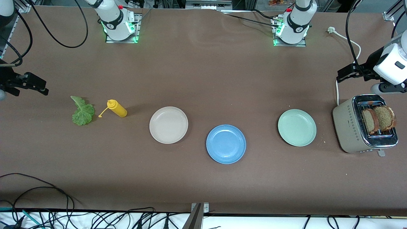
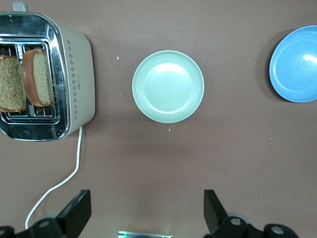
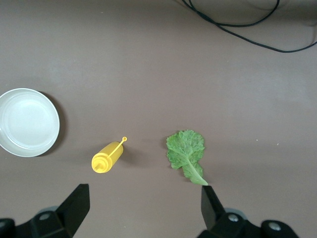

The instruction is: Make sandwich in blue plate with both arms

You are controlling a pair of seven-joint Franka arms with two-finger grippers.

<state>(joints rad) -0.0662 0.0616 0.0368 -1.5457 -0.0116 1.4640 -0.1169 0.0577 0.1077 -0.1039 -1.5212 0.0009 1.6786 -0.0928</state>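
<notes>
Blue plate [image 1: 226, 144] bare, glossy; both grippers open, holding nothing.
2 brown slices [image 1: 379, 119] in toaster [image 1: 351, 128]; crinkled lettuce [image 1: 82, 112] beside yellow bottle [image 1: 117, 108].
Left gripper [image 2: 146, 210] over table near toaster, right gripper [image 3: 144, 208] near lettuce.

I see the blue plate [image 1: 225, 144] between the cream plate [image 1: 168, 125] and mint plate [image 1: 297, 127], nearer the front camera, lettuce [image 1: 82, 111] and bottle [image 1: 117, 108] toward the right arm's end, bread [image 1: 378, 119] in the toaster [image 1: 351, 130] toward the left arm's.

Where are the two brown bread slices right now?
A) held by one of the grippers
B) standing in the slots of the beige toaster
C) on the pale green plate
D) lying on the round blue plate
B: both brown wholegrain bread slices stand upright in the slots of the beige toaster, while the round glossy blue plate holds nothing yet.
</notes>
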